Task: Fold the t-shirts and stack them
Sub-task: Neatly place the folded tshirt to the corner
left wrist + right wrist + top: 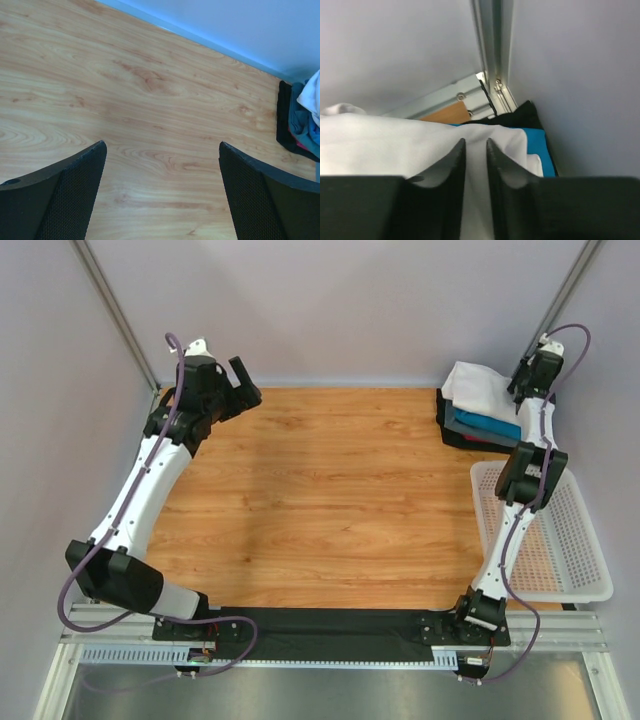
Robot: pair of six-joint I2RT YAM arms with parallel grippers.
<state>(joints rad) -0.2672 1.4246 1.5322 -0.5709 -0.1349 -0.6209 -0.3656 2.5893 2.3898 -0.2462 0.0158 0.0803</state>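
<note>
Now | right hand nearly closed over white t-shirt topping stack, grip unclear | left hand apart

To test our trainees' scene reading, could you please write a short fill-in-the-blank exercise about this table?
1. The stack sits at the table's far ___ corner.
2. Its top t-shirt is ___.
3. The left end effector is ___, with only bare wood between its fingers.
Missing words: right; white; open.
</note>
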